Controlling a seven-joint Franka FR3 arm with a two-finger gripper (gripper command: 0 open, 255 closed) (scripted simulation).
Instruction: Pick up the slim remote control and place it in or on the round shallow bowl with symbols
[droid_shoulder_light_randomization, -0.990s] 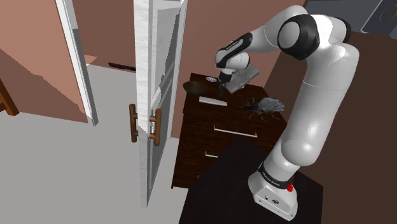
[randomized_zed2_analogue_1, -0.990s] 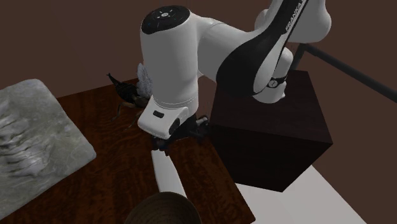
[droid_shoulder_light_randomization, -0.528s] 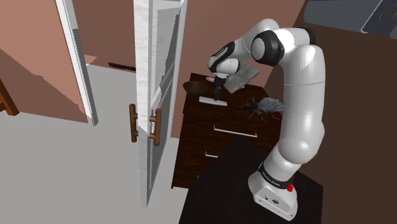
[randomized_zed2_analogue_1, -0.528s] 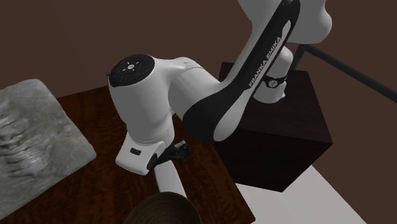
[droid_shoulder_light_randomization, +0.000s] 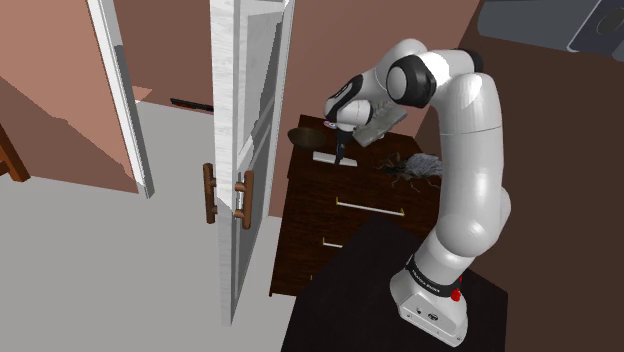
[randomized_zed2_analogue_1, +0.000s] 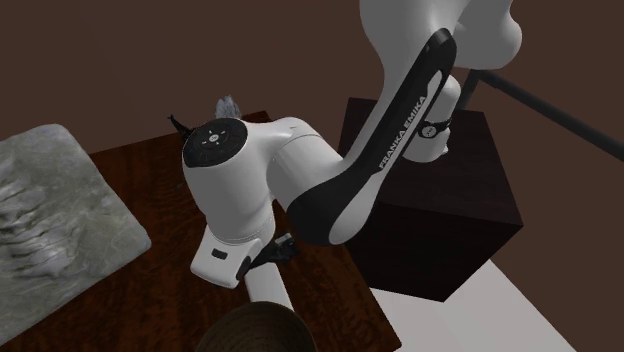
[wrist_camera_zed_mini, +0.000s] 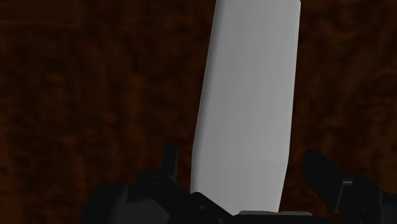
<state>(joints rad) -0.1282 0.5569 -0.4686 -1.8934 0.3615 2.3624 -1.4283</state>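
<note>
The slim remote (wrist_camera_zed_mini: 248, 95) is a plain white slab lying flat on the dark wooden dresser top (wrist_camera_zed_mini: 95, 95). My gripper (wrist_camera_zed_mini: 245, 164) is low over its near end, open. The left finger (wrist_camera_zed_mini: 170, 159) and right finger (wrist_camera_zed_mini: 320, 168) stand on either side of the remote with a small gap each, so it is not held. In the shoulder view the gripper (droid_shoulder_light_randomization: 341, 150) points down onto the remote (droid_shoulder_light_randomization: 326, 157), just beside the dark round bowl (droid_shoulder_light_randomization: 308, 134). In the second exterior view the remote (randomized_zed2_analogue_1: 268, 292) runs from under the hand toward the bowl's rim (randomized_zed2_analogue_1: 255, 325).
A dark feathery object (droid_shoulder_light_randomization: 415, 167) lies on the dresser (droid_shoulder_light_randomization: 340, 215) on the shoulder view's right. A grey textured slab (randomized_zed2_analogue_1: 50, 220) sits at the back of the top. A white door (droid_shoulder_light_randomization: 245, 150) stands ajar left of the dresser. The stand (randomized_zed2_analogue_1: 430, 215) is close by.
The arm has swung over and lowered the hand from above the dresser down onto the remote's end. The fingers stayed open and the remote has not moved.
</note>
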